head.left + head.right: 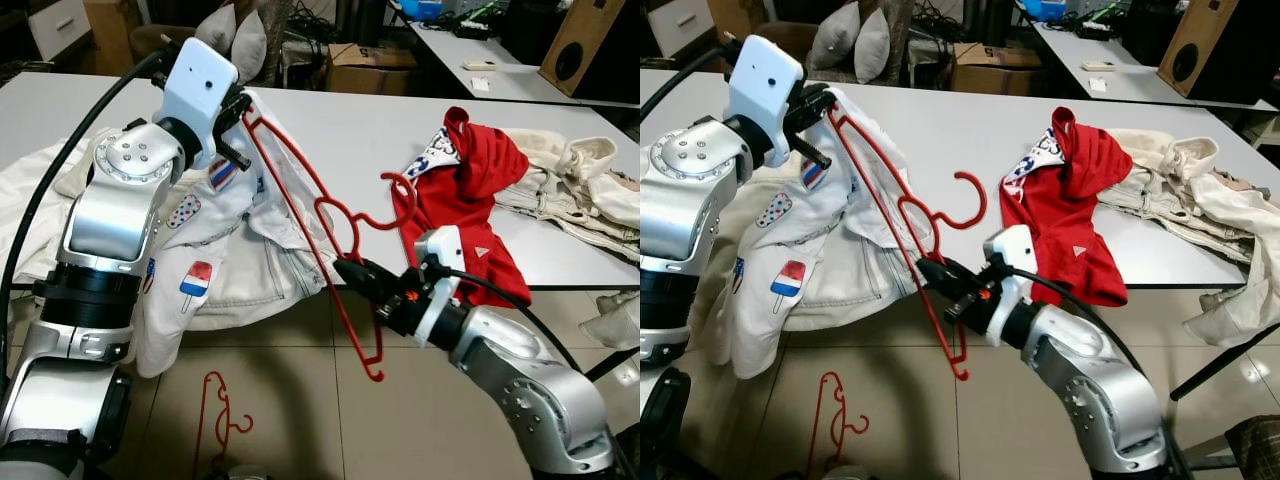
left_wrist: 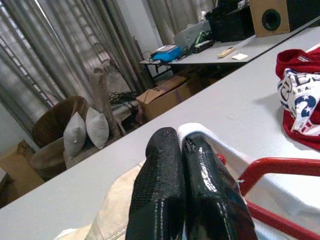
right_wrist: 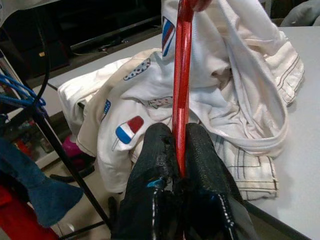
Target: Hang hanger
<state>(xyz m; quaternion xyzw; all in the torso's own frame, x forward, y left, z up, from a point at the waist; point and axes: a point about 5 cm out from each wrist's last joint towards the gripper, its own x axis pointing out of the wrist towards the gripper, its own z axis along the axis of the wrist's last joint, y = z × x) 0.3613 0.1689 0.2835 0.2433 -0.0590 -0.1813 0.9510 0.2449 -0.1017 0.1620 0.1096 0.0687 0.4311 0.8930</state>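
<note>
My right hand, lower centre, grasps the red plastic hanger; my left hand, upper left, pinches the white patched jacket on the grey desk. My left wrist view adds curtains.

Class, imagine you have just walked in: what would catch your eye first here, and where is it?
A red hanger in mid-air between both hands: the left hand pinches the white patched jacket beside the hanger's upper end, the right hand clamps its bar. A red garment lies on the table.
</note>
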